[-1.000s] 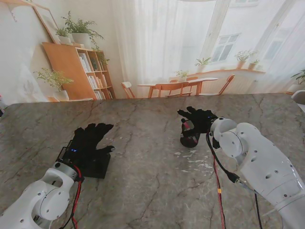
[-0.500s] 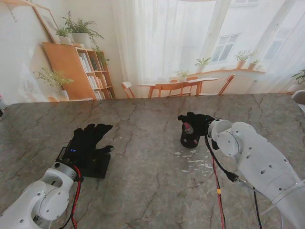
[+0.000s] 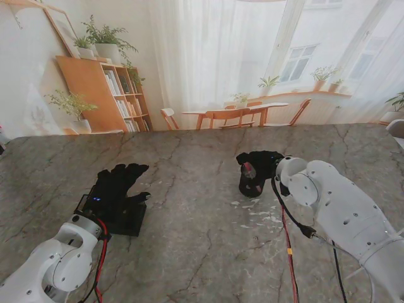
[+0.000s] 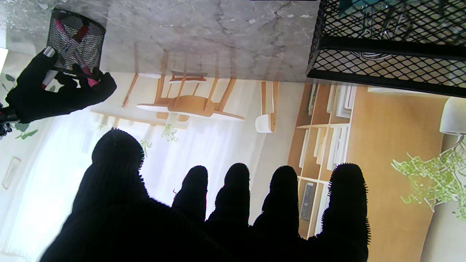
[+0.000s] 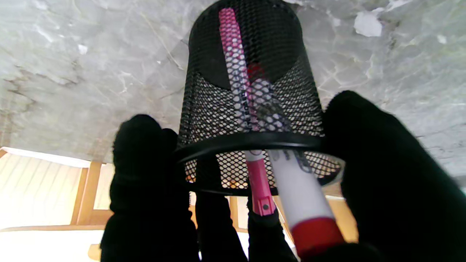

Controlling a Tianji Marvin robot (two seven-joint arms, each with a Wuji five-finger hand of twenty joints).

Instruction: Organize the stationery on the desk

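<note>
- The right robot hand (image 3: 260, 165) sits over a round black mesh pen cup (image 3: 251, 182), a little right of the middle of the marble bench (image 3: 196, 240) and closer to its far edge than its near one.
- In the right wrist view this robot hand (image 5: 233, 203) has its gloved fingers (image 5: 140, 153) wrapped round the cup's rim (image 5: 251, 140), thumb on one side and the others on the opposite side, so it is grasping the pen cup (image 5: 251, 76).
- Two things stand inside the cup and poke out past the rim: a pink pen (image 5: 242, 109) with a clip at its end, and a white marker (image 5: 296, 193) with a red cap.
- The left wrist view shows the same cup (image 4: 74, 40) from afar, with the right robot hand (image 4: 54, 91) against its rim.
- The left robot hand (image 3: 118, 183) lies over a black mesh tray (image 3: 129, 218) near the bench's left side, well apart from the cup.
- In its own wrist view the left robot hand (image 4: 218, 214) has its fingers straight and spread with nothing between them, so it is released.
- That view also shows the mesh tray (image 4: 386, 54) with metal clips inside it; what else it holds is too blurred to tell.
- White flecks lie scattered on the bench (image 3: 255, 211) just on the near side of the cup.
</note>
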